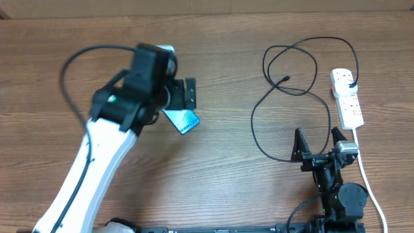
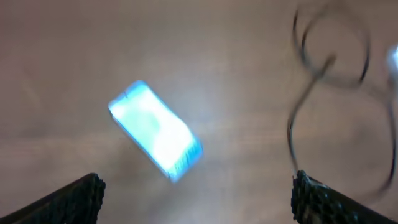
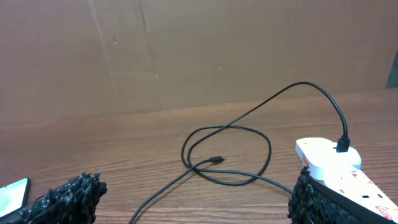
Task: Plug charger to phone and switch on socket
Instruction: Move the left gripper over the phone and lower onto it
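Left gripper (image 1: 186, 96), overhead view: jaws spread wide and holding nothing, far to the left of the socket (image 1: 347, 97), with the phone (image 1: 183, 121) lying screen-up on the wooden table (image 1: 220, 188) well below the fingers. The fingers do not touch the phone. Right gripper (image 1: 317, 144): jaws also spread wide and empty, near the socket's lower end and slightly left of it. The socket lies lengthwise, and its thick white cord (image 1: 367, 178) runs down from that lower end past the right gripper. The charger (image 1: 291, 87) has its black plug (image 1: 352, 84) seated in the socket's upper end. Its cable lies in loose loops on the table left of the socket, and its small plug tip (image 1: 286, 79) lies free inside the loops, well apart from the phone. Left wrist view, blurred: both fingers (image 2: 71, 199) stand wide at the lower corners, and the lit phone (image 2: 155, 130) lies at an angle between and ahead of them, not gripped. The cable loops (image 2: 329, 56) show as a smear at the upper right. Right wrist view: the fingers (image 3: 62, 199) are wide apart with nothing between them. The socket (image 3: 329, 158) sits just beside the right-hand finger with the black plug (image 3: 343, 144) upright in it. The charger cable (image 3: 230, 149) is coiled left of the socket, with the plug tip (image 3: 216, 160) on the table. A corner of the phone (image 3: 13, 193) shows far left of the socket.
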Available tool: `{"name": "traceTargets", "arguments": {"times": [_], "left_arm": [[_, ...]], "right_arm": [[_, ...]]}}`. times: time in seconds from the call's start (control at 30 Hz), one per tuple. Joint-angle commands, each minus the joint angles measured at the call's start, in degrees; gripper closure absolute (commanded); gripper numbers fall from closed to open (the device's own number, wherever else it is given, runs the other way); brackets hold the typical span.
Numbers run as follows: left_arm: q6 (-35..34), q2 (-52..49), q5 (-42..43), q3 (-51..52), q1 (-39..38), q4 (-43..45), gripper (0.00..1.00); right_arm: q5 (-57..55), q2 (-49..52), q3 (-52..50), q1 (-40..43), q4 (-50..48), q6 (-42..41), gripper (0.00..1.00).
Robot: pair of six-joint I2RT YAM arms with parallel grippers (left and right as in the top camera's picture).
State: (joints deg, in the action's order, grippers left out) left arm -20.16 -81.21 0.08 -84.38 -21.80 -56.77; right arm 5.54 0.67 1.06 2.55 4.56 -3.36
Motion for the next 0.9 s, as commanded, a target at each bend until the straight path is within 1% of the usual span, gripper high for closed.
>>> {"name": "traceTargets", "arguments": {"times": [0.0,0.07,0.1,0.13,0.17,0.2,0.3,0.47,0.6,0.87], "left_arm": [[-2.0,-7.2,7.8,-1.2,-0.4,-5.0,0.0],[-1.9,-10.0,10.6,-1.2,-0.3,-4.8,0.0],[-3.3,-11.6,10.8,-1.2,-0.3,-4.2,0.0],[-7.0,-12.9,10.6,-1.2,-0.3,-3.9,0.0],[-13.5,-14.3,9.3,-1.3,-0.2,-3.9,0.0],[-18.6,-15.3,8.3,-1.3,0.0,-3.9,0.0],[-29.5,-18.9,5.9,-2.0,1.4,-3.9,0.0],[-34.2,-25.6,5.3,-8.3,4.7,-7.3,0.0],[-36.5,-31.6,5.8,-14.1,6.7,-10.2,0.0],[-37.7,-37.3,6.3,-14.9,7.1,-10.4,0.0]], "right_arm": [[-0.4,-0.5,-0.6,0.1,-0.3,0.2,0.0],[-0.4,-0.5,-0.6,0.1,-0.3,0.2,0.0],[-0.4,-0.5,-0.6,0.1,-0.3,0.2,0.0],[-0.4,-0.5,-0.6,0.1,-0.3,0.2,0.0],[-0.4,-0.5,-0.6,0.1,-0.3,0.2,0.0],[-0.4,-0.5,-0.6,0.1,-0.3,0.2,0.0],[-0.4,-0.5,-0.6,0.1,-0.3,0.2,0.0],[-0.4,-0.5,-0.6,0.1,-0.3,0.2,0.0],[-0.4,-0.5,-0.6,0.1,-0.3,0.2,0.0],[-0.4,-0.5,-0.6,0.1,-0.3,0.2,0.0]]}}
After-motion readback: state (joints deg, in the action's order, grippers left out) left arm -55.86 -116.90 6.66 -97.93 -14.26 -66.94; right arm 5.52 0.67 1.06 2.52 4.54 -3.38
